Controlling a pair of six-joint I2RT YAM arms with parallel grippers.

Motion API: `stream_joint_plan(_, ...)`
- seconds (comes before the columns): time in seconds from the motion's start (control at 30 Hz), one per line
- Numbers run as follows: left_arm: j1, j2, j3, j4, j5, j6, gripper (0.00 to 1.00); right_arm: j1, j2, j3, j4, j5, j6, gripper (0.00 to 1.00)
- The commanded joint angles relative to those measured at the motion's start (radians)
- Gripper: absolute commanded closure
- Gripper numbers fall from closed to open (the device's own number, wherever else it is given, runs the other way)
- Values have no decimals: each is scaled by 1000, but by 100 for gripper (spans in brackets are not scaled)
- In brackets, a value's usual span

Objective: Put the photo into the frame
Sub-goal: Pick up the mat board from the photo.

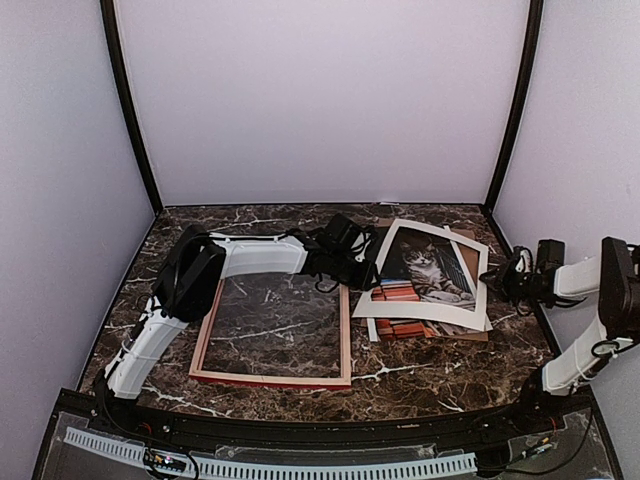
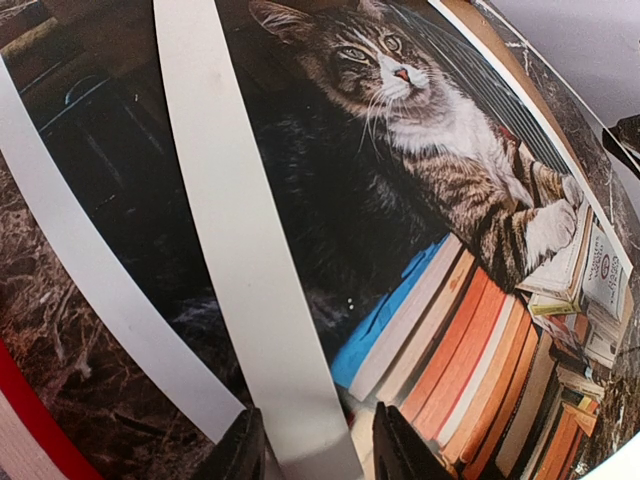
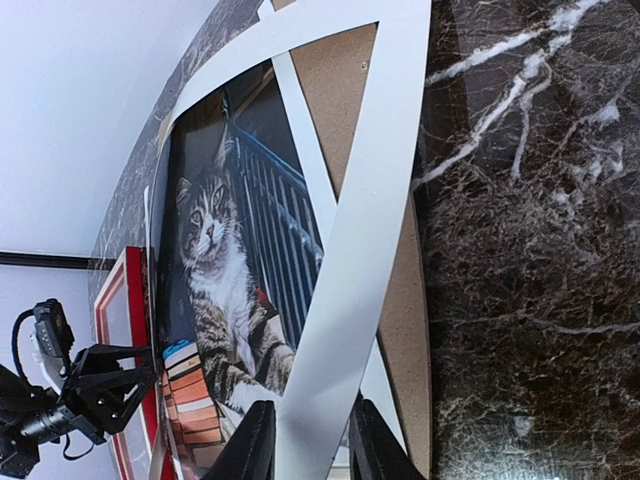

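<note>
With left gripper (image 2: 315, 428) and right gripper (image 3: 310, 420) partly open, flanking the mat (image 1: 420, 313) on the photo (image 1: 425, 265) near the right edge, we likely lift it off next.

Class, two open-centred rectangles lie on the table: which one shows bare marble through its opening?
The red frame, left of the white mat; the mat's opening shows the cat photo.

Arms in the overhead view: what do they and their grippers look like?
The left arm and right arm have white tubular shells, bulky black joints and black cables looping near the wrists. The left gripper and right gripper are black, each with two rounded fingers.
</note>
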Motion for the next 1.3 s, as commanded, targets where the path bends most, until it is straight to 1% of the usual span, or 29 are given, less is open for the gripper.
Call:
stream_joint_plan(0.0,-12,-12,-42,-69,-11,13,60,6,-38,17,46,-18,42,73)
stream_joint_plan(0.27,-10,-16,-48,-65,-13,11,60,6,-50,29,34,7,85,73)
stream_joint_plan(0.6,-12,-19,-55,-61,-16,11,59,5,-57,21,77,-14,154,74)
stream_joint_plan(0.93,-11,-27,-60,-51,-4,6,59,24,-20,41,64,-68,107,84)
stream_joint_plan(1.07,-11,-33,-60,-44,7,3,58,41,-17,65,38,-75,86,92)
stream_joint_plan(1.17,-11,-54,-61,-38,13,2,57,42,-51,109,-42,-54,52,100)
stream_joint_plan(1.27,-11,-94,-73,-7,34,-4,53,45,-105,175,-127,-41,25,100)
